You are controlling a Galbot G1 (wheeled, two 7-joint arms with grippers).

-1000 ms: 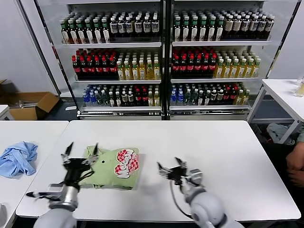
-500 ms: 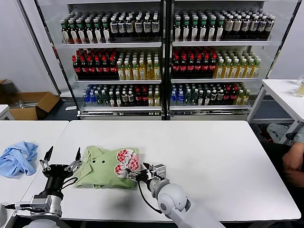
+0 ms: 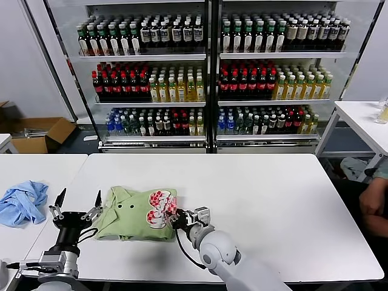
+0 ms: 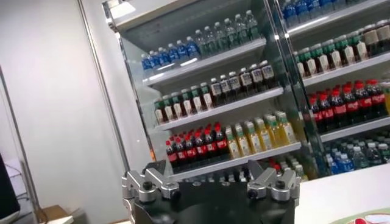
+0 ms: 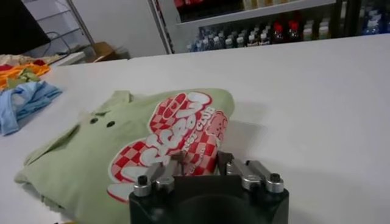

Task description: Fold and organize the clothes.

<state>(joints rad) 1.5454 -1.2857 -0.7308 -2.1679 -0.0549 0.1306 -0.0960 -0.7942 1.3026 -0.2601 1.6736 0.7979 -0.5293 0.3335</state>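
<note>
A light green shirt (image 3: 130, 215) lies folded on the white table (image 3: 273, 200), collar and red-and-white print (image 3: 160, 209) facing up. It also shows in the right wrist view (image 5: 91, 152). My right gripper (image 3: 174, 217) is at the shirt's right edge. Its fingers (image 5: 177, 161) are open a little, with the print's edge lying flat between them. My left gripper (image 3: 77, 206) is open and empty, just left of the shirt's collar end and apart from it. In the left wrist view the gripper's knuckles (image 4: 146, 185) and the shelves show.
A crumpled blue cloth (image 3: 23, 201) lies on the neighbouring table to the left, with coloured clothes (image 5: 18, 68) beyond it. Bottle shelves (image 3: 206, 79) stand behind the table. A person's arm (image 3: 373, 206) is at the right edge. A cardboard box (image 3: 36, 133) sits on the floor.
My right gripper has moved left to the shirt's right edge and narrowed its fingers. My left gripper has drawn back left, off the shirt's collar end.
</note>
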